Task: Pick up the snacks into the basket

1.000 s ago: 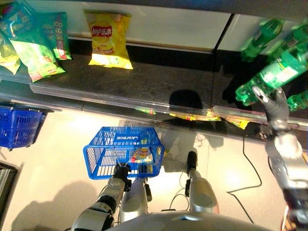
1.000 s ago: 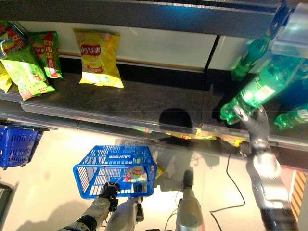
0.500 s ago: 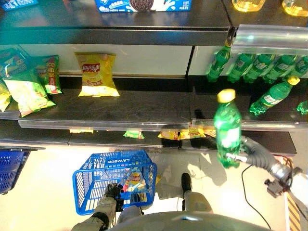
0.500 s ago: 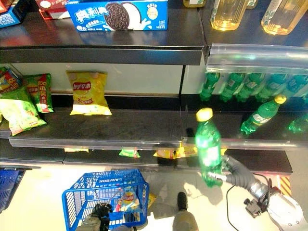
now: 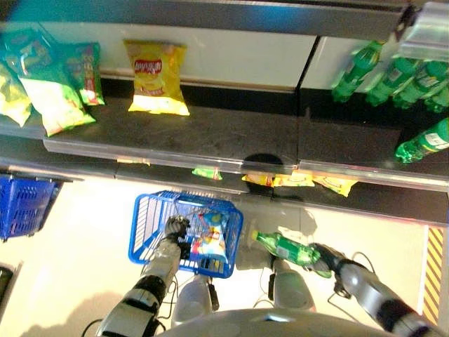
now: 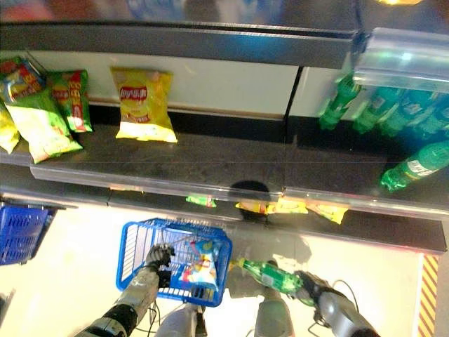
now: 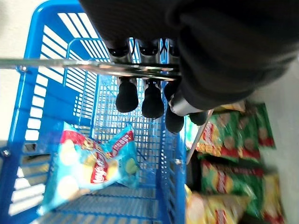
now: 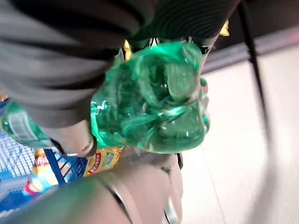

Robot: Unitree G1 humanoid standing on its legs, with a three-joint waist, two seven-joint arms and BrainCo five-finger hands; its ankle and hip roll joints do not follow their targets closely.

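The left hand is curled round the metal handle of a blue wire basket, which hangs over the pale floor in front of the shelves. Inside the basket lies 1 light-blue snack bag.

The right hand is clamped on the base of 1 green soda bottle, which lies nearly level with its cap pointing toward the basket's near side; the bottle is just beside the basket, not inside it.

On the dark middle shelf stands 1 yellow chip bag, and further left a cluster of green snack bags, at least 3, some cut off by the edge of the view. At the right, green bottles stand in a row, with 1 more bottle standing in front of them. A second blue basket sits at the far left. Small yellow and green packets line the lower shelf.
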